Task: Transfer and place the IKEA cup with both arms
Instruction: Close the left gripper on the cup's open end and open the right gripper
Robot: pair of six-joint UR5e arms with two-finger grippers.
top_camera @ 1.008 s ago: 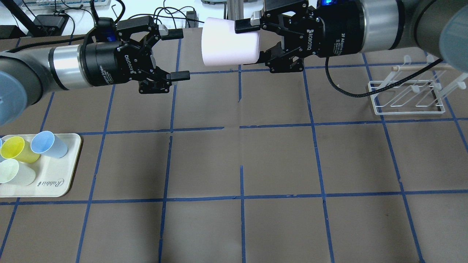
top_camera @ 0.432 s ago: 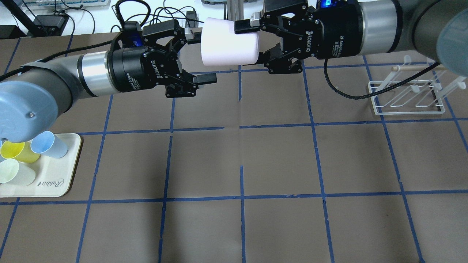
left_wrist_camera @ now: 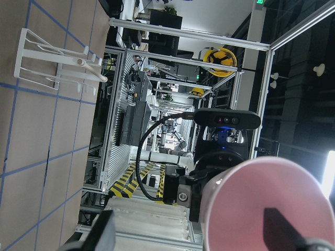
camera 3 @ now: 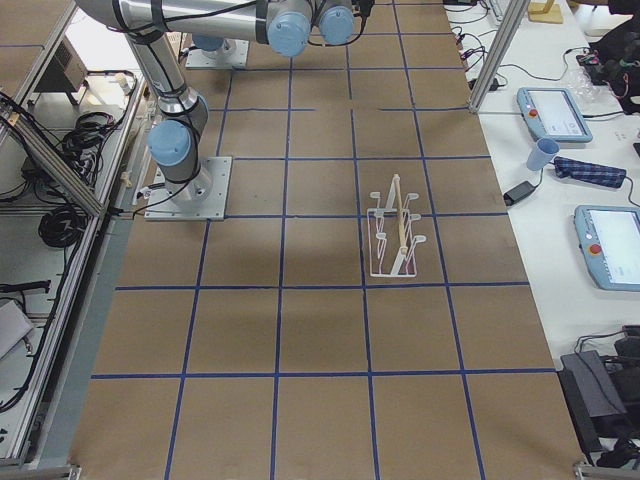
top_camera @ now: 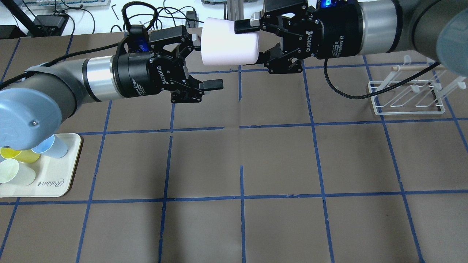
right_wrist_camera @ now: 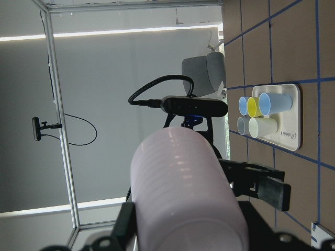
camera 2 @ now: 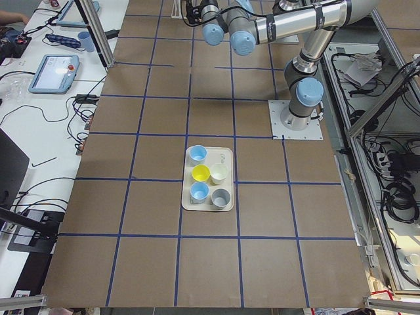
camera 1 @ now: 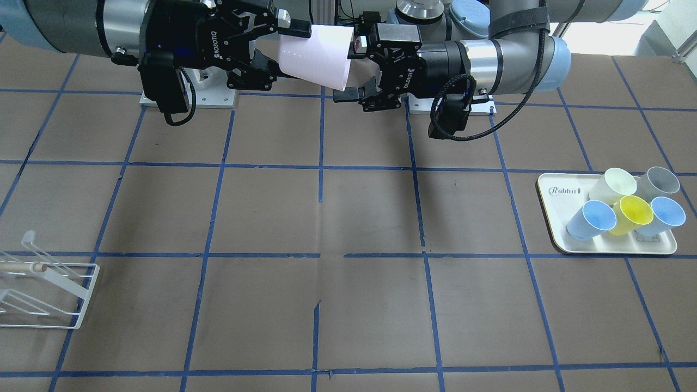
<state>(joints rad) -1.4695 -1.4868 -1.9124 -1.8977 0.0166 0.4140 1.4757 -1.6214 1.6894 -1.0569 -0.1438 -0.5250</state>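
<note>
Left gripper (top_camera: pixel 206 61) has advanced, fingers wide, to the mouth of the pink IKEA cup (top_camera: pixel 228 42), which the right gripper (top_camera: pixel 252 42) clamps at upper centre.

IKEA cup (top_camera: pixel 228 45) was smooth, matt pink plastic, wall faintly ridged. Left gripper (top_camera: pixel 205 61) and right gripper (top_camera: pixel 252 42) looked matt black metal. Table (top_camera: pixel 278 160) cover: matt brown paper, blue tape lines (top_camera: pixel 278 197). Far-right rack (top_camera: pixel 409 111): white coated wire, wooden dowel (top_camera: pixel 398 68).
</note>
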